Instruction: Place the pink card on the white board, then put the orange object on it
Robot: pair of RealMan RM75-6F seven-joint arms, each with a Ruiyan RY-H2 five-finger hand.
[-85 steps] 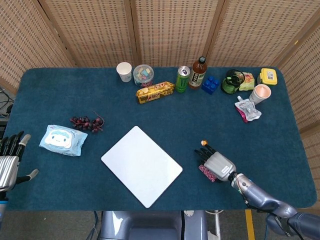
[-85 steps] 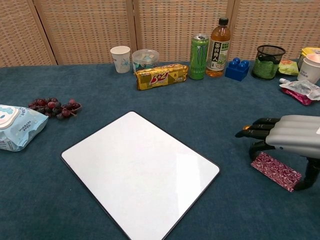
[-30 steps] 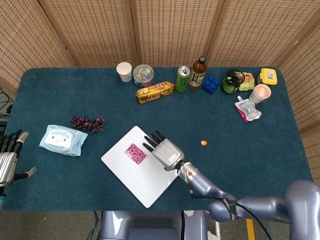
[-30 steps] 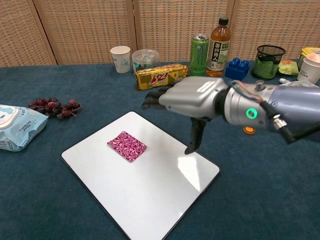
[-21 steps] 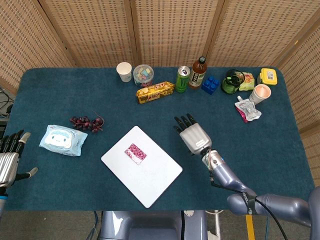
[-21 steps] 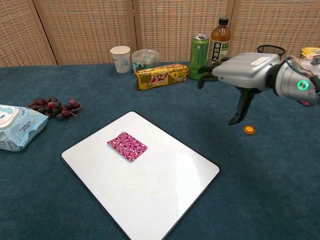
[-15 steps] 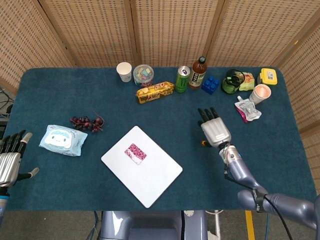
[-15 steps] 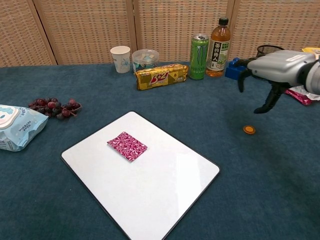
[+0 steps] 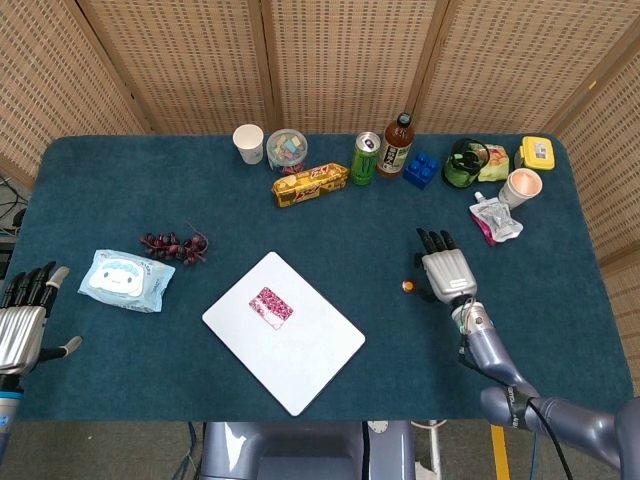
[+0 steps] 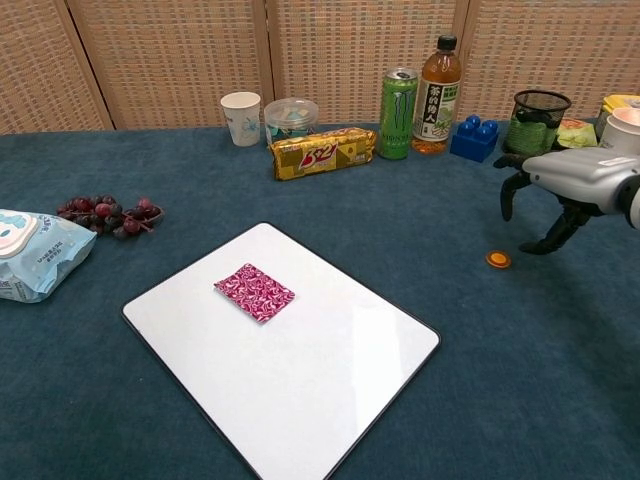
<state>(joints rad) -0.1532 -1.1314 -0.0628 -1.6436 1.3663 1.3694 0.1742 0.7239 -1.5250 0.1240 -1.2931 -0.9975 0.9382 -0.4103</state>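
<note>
Pink card (image 9: 270, 307) now lies flat on the white board (image 9: 320, 365), toward the board's left half, nothing touching it. First part of the task reads as done.

Right hand (image 9: 447, 271) has left the board and swung out to the right; earlier it hung over the board just beside the card, and 2.8 s ago it was low at the near right of the table (image 9: 120, 200), over the card where the card then lay. It now hovers just right of the orange object (image 9: 407, 286), a small disc on the blue cloth, well apart from the board. Fingers (image 10: 513, 191) are spread and curved down with the thumb held apart, holding nothing; the chest view shows a gap between thumb tip and disc, so no contact yet.

The orange object has not moved in any frame.

Left hand (image 9: 22, 320) sits at the far left edge, fingers apart, empty, essentially unchanged throughout.

Judgement: step in hand is the reach for the disc. It is small and flat, so a fingertip pinch will probably be needed, with some risk of it skidding on the cloth.
</note>
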